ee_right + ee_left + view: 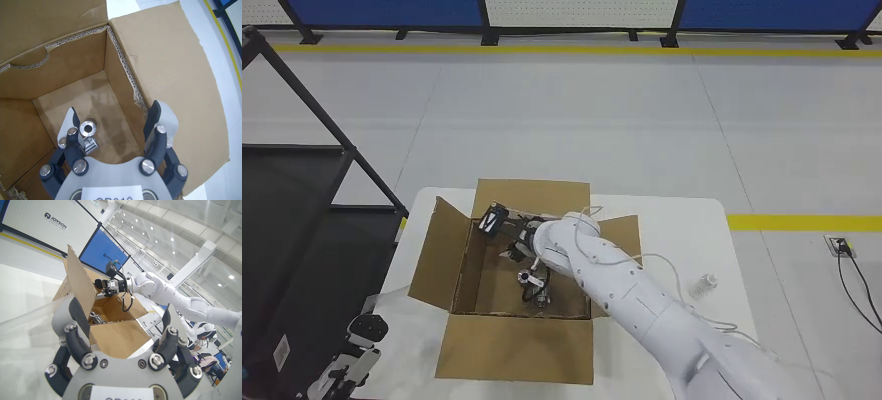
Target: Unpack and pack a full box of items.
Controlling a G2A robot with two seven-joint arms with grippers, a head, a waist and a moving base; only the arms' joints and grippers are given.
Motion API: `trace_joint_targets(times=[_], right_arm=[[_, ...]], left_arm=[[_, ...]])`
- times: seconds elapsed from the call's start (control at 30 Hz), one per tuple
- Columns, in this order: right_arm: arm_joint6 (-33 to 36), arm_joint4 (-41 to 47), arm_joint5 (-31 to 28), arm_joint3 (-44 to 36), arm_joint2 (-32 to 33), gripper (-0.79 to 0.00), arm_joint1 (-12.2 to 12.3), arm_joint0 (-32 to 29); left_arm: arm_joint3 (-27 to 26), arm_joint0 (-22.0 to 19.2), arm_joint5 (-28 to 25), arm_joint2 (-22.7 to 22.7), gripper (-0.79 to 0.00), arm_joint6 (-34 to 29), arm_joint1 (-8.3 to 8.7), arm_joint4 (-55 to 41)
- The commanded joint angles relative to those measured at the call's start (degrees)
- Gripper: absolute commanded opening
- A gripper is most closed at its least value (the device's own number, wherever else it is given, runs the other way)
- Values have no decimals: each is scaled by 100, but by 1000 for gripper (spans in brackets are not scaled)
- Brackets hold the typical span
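Top view puts the open box (pixel 517 350) at frame centre, seemingly almost unpacked: two metal parts lie on its floor under the right gripper (pixel 115 111), fingers spread and empty, the left gripper (pixel 122 309) likewise released at lower left, with repacking yet to come.

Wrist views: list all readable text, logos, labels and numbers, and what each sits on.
White pegboard panel: logo with a legible brand wordmark, not quoted here.
Blue panel: the same kind of wordmark, small.
Cardboard box, outer side: printed handling marks, too small to read.
Left gripper, white sticker: print cut off at the picture's edge, unreadable.
Right gripper, matching sticker: also cut off.
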Motion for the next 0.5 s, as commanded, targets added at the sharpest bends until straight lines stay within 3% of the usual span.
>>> trace_joint_targets(times=[0.0, 0.13, 0.27, 0.37, 0.47], right_arm=[[230, -223, 107, -805, 262, 0, 288, -283], [1159, -968, 439, -3044, 1131, 0, 965, -1330], [2080, -1797, 218, -5545, 2284, 0, 1545, -2875], [2329, -2282, 96, -6799, 2955, 0, 1779, -3837], [2445, -2682, 297, -7565, 3516, 0, 1910, -4577]], left_arm=[[0, 0, 0, 0, 0, 0, 0, 0], [0, 0, 0, 0, 0, 0, 0, 0], [0, 0, 0, 0, 0, 0, 0, 0], [0, 0, 0, 0, 0, 0, 0, 0], [0, 0, 0, 0, 0, 0, 0, 0]])
